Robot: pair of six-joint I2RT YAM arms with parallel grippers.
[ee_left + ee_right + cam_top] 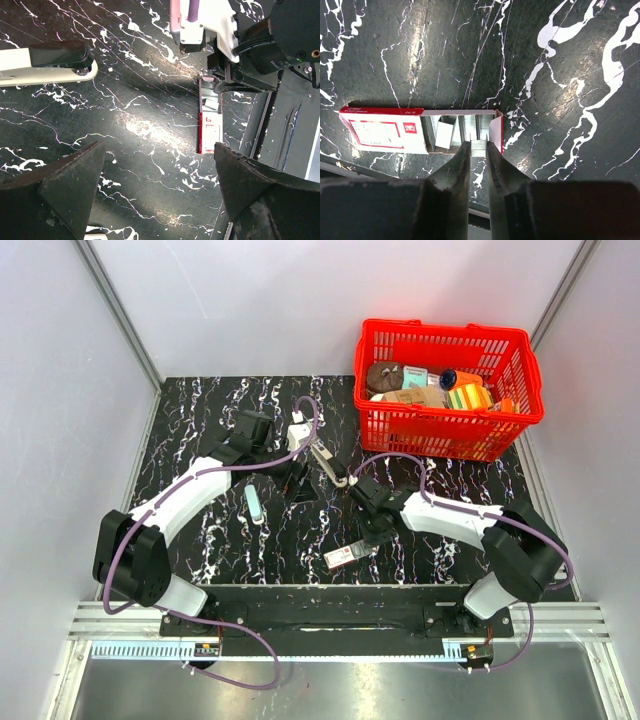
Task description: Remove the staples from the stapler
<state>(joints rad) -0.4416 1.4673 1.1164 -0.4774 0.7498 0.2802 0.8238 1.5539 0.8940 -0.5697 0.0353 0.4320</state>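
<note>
The stapler [331, 466], slim and silvery with dark parts, lies on the black marbled table at mid-centre. It also shows at the top left of the left wrist view as the stapler [50, 65], pale with a black part. My left gripper [299, 485] hangs just left of it, wide open and empty [159, 147]. My right gripper [373, 537] is over the open end of a red-and-white staple box [382, 131]. Its jaws [478, 146] are shut on a short strip of staples [478, 148]. More staples [465, 127] lie inside the box.
A red basket [440, 435] full of assorted goods stands at the back right. A pale blue-white tube [253, 505] lies left of centre. The staple box [345, 556] sits near the table's front edge, by a metal rail [290, 125].
</note>
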